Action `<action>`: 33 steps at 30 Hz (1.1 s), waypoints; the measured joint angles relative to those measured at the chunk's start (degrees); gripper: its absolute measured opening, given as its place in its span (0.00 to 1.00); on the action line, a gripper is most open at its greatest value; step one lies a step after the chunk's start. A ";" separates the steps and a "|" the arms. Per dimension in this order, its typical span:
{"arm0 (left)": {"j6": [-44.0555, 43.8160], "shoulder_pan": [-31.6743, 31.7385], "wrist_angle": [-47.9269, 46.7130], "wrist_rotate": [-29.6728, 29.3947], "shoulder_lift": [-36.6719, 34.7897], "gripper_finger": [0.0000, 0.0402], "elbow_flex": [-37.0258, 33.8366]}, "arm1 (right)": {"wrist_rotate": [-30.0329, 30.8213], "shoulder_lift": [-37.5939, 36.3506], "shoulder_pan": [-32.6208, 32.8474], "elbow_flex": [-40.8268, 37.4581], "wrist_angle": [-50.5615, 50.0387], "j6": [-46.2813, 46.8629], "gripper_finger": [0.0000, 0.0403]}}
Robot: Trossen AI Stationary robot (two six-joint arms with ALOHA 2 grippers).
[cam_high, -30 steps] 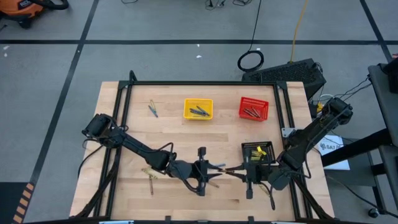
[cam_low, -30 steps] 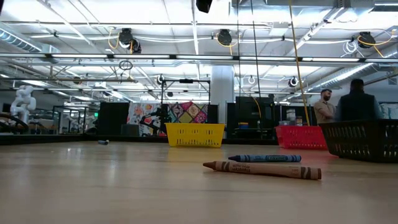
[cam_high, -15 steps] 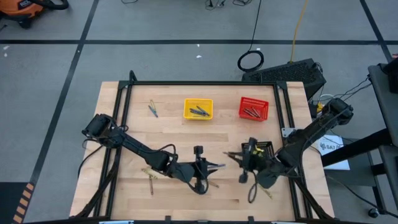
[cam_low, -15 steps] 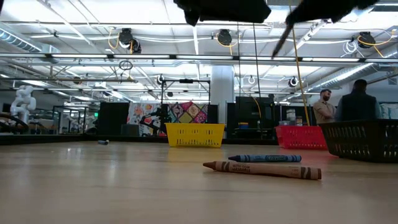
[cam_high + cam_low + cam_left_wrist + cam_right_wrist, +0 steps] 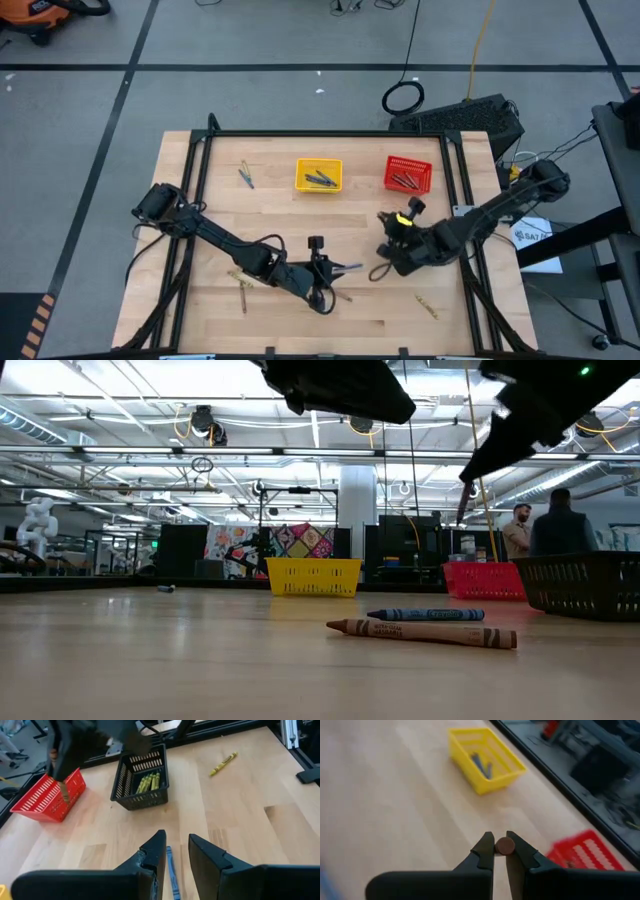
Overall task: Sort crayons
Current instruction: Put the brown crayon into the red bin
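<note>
A brown crayon (image 5: 506, 845) sits pinched between the fingers of the right gripper (image 5: 500, 851), lifted clear of the table, the red basket (image 5: 585, 856) just beyond its fingertips. A blue crayon (image 5: 172, 873) lies on the wood right under the left gripper (image 5: 176, 845), whose fingers stand narrowly parted, with the black basket (image 5: 142, 780) of yellow crayons (image 5: 149, 782) farther ahead.

Grey floor (image 5: 80, 120) with black tape lines; pipes overhead.
</note>
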 joint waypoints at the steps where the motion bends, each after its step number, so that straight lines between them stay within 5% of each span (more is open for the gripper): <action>1: -0.02 0.02 0.02 0.00 0.00 0.22 0.00 | -0.04 0.00 -0.89 0.02 -1.35 0.65 0.01; 22: -0.06 0.02 -1.48 0.48 0.00 0.22 0.00 | -4.70 -1.67 -19.02 0.00 -26.08 0.71 0.02; 33: -0.07 0.01 -1.55 0.68 0.00 0.22 0.00 | -11.25 -2.34 -31.12 0.02 -25.63 -10.97 0.01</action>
